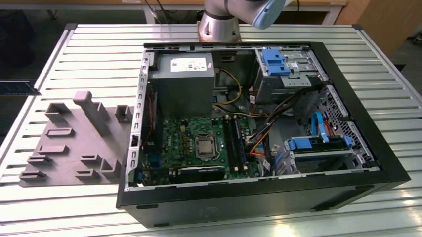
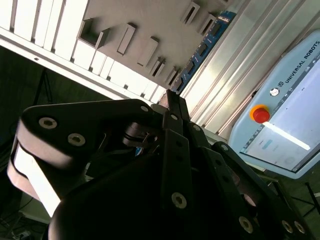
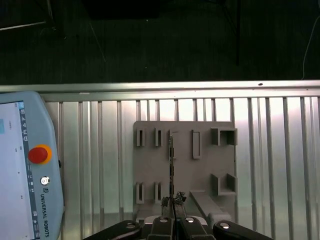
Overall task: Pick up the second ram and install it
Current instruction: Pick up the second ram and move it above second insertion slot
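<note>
My gripper (image 3: pixel 173 201) is shut on the second ram (image 3: pixel 171 160), which sticks out from the fingertips and is seen edge-on as a thin dark line. In the second wrist view the ram (image 2: pixel 205 47) shows its blue-green face with black chips, running out from the gripper (image 2: pixel 172 97). It hangs well above the grey holder tray (image 3: pixel 200 170), apart from it. The open computer case (image 1: pixel 264 197) lies on the slatted table, its motherboard's long black slots (image 1: pixel 234 140) facing up.
The grey tray (image 1: pixel 66 143) sits at the exterior view's left of the case. A teach pendant (image 3: pixel 25 165) lies on the slats beside the tray. A thin blue-green strip (image 1: pixel 17 88) lies past the table's edge at the exterior view's far left. Cables and drive cages crowd the case.
</note>
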Controlling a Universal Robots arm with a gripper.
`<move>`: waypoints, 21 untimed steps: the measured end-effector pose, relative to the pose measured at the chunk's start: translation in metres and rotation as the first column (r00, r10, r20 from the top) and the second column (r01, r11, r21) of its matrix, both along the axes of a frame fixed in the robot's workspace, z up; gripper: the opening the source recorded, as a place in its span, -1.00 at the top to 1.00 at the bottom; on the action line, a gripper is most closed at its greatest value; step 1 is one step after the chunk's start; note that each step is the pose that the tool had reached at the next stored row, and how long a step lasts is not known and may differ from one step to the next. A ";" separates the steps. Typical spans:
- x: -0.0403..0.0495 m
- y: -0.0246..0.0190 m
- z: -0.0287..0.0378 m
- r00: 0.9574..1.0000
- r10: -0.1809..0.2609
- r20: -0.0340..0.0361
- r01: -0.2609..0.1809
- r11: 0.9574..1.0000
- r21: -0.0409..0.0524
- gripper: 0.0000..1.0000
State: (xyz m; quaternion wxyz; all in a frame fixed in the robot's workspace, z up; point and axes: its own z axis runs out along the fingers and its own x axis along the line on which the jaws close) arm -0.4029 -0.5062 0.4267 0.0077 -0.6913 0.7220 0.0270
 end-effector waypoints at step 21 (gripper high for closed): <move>0.0243 0.0000 -0.0001 1.000 0.000 0.000 0.000 1.000 0.000 0.77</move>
